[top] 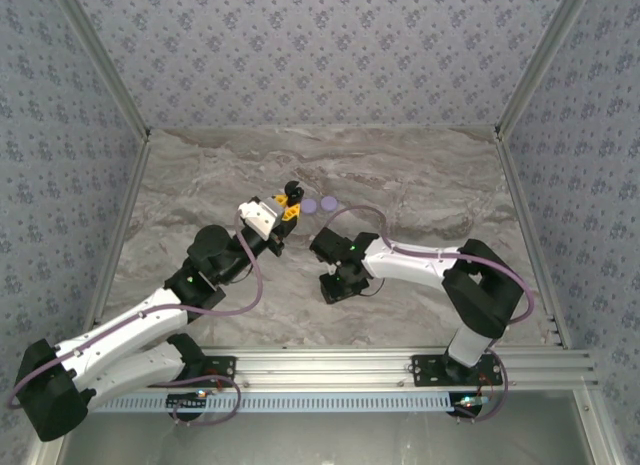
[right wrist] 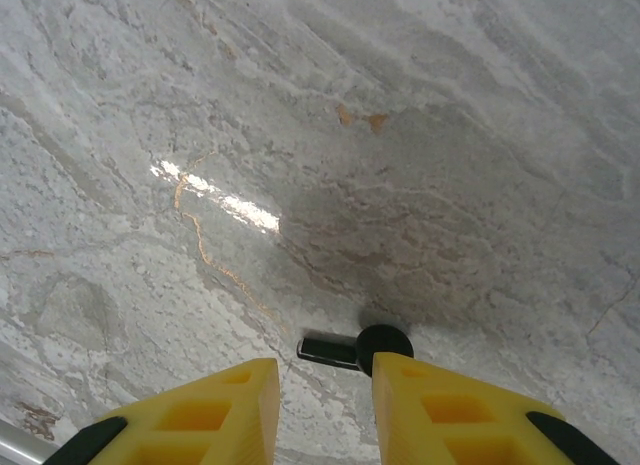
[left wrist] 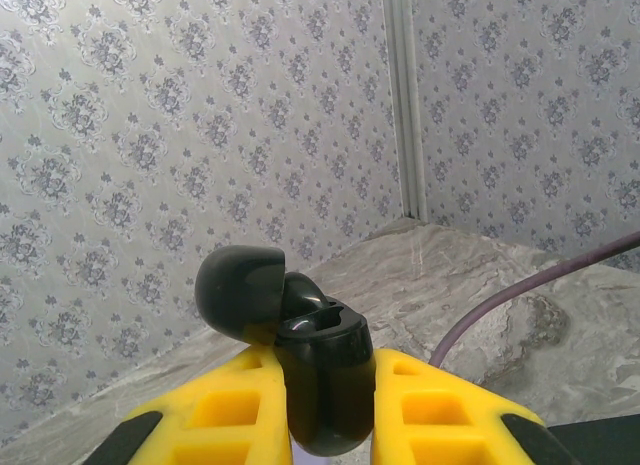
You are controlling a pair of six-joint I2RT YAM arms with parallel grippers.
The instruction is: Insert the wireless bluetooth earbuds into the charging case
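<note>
One black earbud [right wrist: 362, 345] at right gripper's [right wrist: 325, 367] slightly parted tips, perhaps touching; left gripper [left wrist: 325, 357] tight around case [left wrist: 322, 405].

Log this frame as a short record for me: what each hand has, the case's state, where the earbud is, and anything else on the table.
left hand: shut on black case, held up off the table
lid: flipped open
right hand: open, pointing down at table
black earbud: lying on table at the right hand's fingertips
earbud in case: not yet
also on table: two lilac round pieces, near the case
</note>
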